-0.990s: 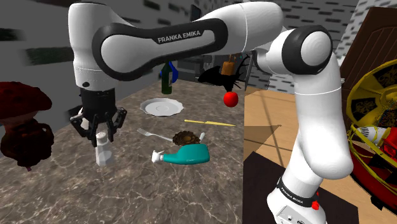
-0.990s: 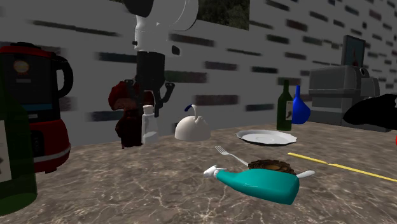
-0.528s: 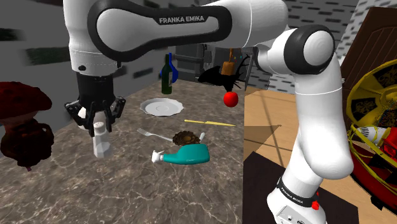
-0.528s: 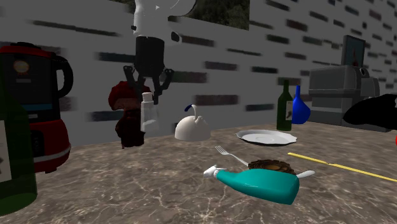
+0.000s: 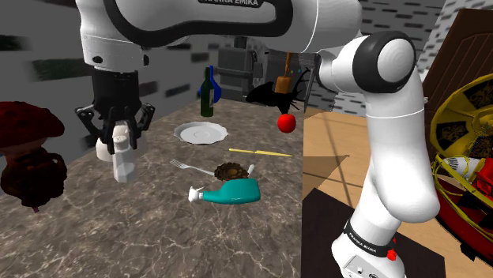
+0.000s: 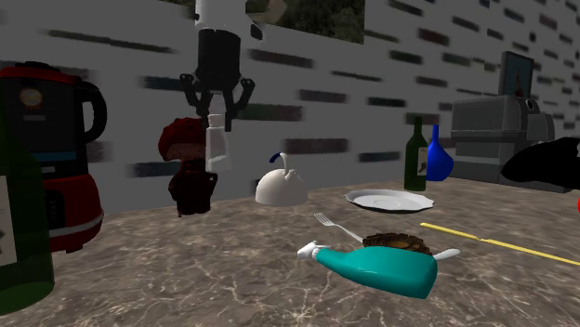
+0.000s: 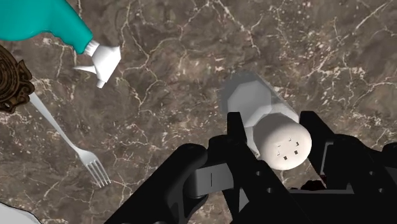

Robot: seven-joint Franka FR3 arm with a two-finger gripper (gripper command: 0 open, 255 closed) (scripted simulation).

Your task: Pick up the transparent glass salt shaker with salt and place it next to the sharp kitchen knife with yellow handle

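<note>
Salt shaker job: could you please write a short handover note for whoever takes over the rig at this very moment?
Claw: shut on the white salt shaker, clasping it near its cap. The shaker is upright and hangs clear of the marble counter.
Knife: a thin yellow strip lying flat on the counter, toward the shoulder view's right, past the fork and the white plate.
Done: grasp and lift.
Left: carry the shaker across, probably above the fork and the teal spray bottle, set it down upright next to the knife, then release.
</note>
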